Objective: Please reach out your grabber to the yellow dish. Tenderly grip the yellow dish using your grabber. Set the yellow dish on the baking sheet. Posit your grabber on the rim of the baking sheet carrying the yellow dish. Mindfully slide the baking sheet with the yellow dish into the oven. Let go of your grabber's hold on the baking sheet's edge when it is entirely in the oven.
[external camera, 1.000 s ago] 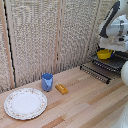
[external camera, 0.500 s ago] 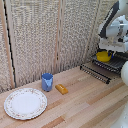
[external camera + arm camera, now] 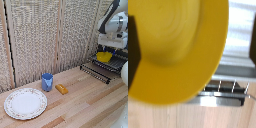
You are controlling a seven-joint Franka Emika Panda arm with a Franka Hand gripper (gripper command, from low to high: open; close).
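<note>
Exterior view: the yellow dish (image 3: 104, 57) has been let go by the grabber (image 3: 107, 51) onto the wire-barred baking sheet (image 3: 100, 71) at the tabletop (image 3: 85, 102) edge, the fingers open. Wide bare wood is left around the blue cup (image 3: 47, 81), orange block (image 3: 61, 89) and floral plate (image 3: 25, 103). Little has changed since earlier.

Plate (image 3: 25, 103) at the exterior view's left, cup (image 3: 47, 81) and block (image 3: 61, 89) beside it, baking sheet (image 3: 102, 68) far right.

Bright yellow dish (image 3: 104, 57), dark wire baking sheet (image 3: 98, 71), blue cup (image 3: 47, 82), white floral-rimmed plate (image 3: 25, 103)
</note>
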